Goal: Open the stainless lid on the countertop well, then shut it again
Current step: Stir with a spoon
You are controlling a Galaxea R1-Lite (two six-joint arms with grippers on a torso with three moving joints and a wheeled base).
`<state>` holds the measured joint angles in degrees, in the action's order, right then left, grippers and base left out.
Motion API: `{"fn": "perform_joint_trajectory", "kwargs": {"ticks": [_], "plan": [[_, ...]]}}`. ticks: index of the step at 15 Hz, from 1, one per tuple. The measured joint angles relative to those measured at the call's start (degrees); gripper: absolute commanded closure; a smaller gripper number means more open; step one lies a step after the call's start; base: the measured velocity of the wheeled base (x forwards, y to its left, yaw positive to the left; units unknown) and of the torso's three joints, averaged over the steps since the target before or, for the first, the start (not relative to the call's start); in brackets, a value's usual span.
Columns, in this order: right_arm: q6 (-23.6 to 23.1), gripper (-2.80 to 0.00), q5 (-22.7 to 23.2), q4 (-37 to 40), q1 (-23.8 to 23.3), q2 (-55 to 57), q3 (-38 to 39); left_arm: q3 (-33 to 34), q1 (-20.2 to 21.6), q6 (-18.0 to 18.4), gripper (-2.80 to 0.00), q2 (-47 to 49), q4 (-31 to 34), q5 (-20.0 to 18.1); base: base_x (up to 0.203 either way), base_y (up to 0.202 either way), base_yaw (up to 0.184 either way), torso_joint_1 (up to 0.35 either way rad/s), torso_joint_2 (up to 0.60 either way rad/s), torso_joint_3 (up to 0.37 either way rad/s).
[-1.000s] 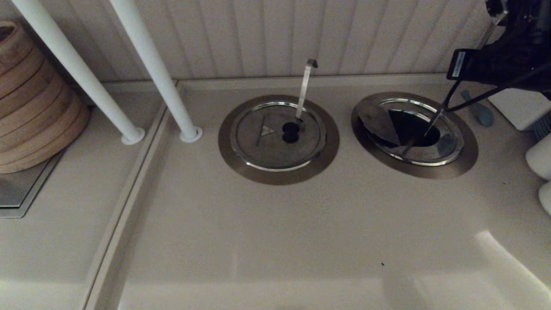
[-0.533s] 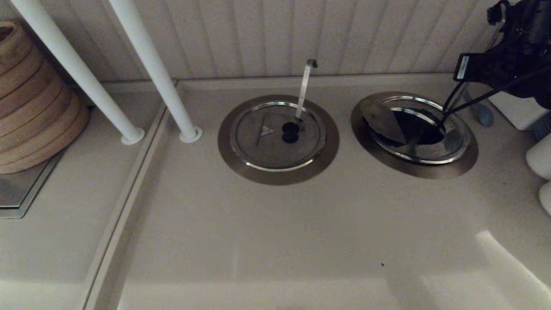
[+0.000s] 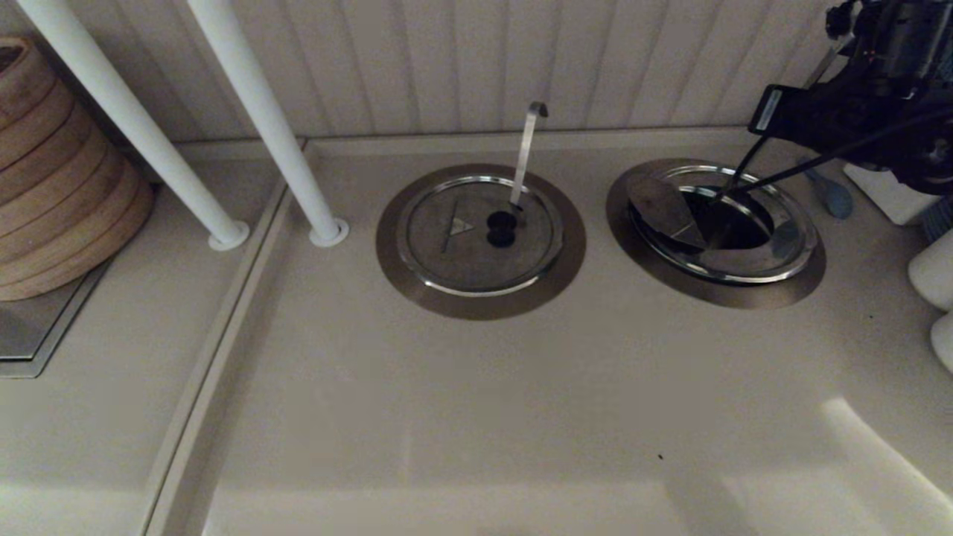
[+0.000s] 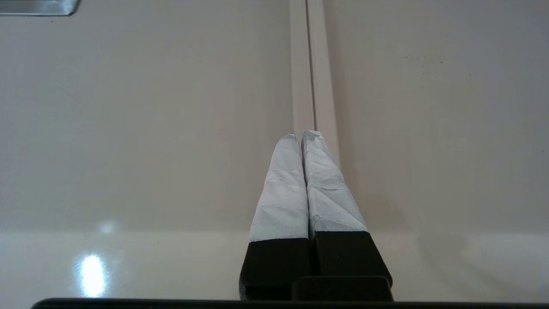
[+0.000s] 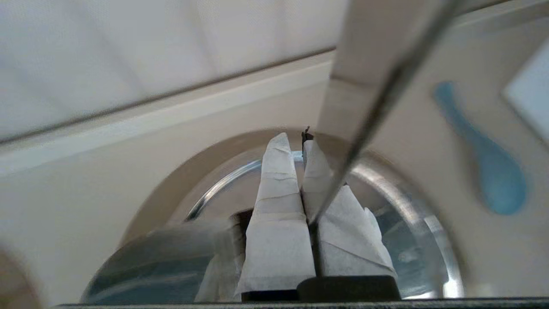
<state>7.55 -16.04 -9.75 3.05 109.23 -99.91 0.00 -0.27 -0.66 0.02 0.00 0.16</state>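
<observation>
The countertop well point(image 3: 715, 294) is the right one of two steel rings. The stainless lid point(image 3: 663, 208) has its folding half raised and leaning left, so the dark inside point(image 3: 733, 219) shows. My right arm point(image 3: 834, 119) hangs over the well's back right. In the right wrist view my right gripper point(image 5: 296, 139) is shut just above the lid rim point(image 5: 223, 184), with the ladle handle held between its fingers. The flat ladle handle point(image 5: 373, 107) slants across in front of one finger. The lid's black knob is hidden. My left gripper point(image 4: 300, 133) is shut over bare counter.
The twin lid point(image 3: 480, 234) lies closed at the centre with an upright hook-tipped handle point(image 3: 527, 152). Two white poles point(image 3: 260, 126) and stacked bamboo steamers point(image 3: 52, 179) stand at the left. A blue spoon point(image 3: 828, 195) and white containers point(image 3: 934, 272) sit right of the well.
My right arm drew back to the right, then swung left over the well. The lid's raised half has stayed up and the opening still shows dark.
</observation>
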Motion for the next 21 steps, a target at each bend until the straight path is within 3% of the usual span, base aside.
{"fn": "perform_joint_trajectory", "kwargs": {"ticks": [11, 16, 21], "plan": [[0.4, 0.00, 0.7, 0.3, 5.8, -3.8, 5.5, 0.0, 0.0, 0.0, 0.00, 0.0, 0.0, 0.0, 0.000, 0.000, 0.000, 0.000, 0.00, 0.000], [-1.3, 0.00, 0.8, 1.1, 3.3, -3.0, 4.7, 0.0, 0.0, 0.0, 0.00, 0.0, 0.0, 0.0, 0.000, 0.000, 0.000, 0.000, 0.00, 0.000], [-7.9, 0.00, 0.5, 2.0, 0.5, -2.2, 5.7, 0.0, 0.0, 0.0, 0.00, 0.0, 0.0, 0.0, 0.000, 0.000, 0.000, 0.000, 0.00, 0.000]]}}
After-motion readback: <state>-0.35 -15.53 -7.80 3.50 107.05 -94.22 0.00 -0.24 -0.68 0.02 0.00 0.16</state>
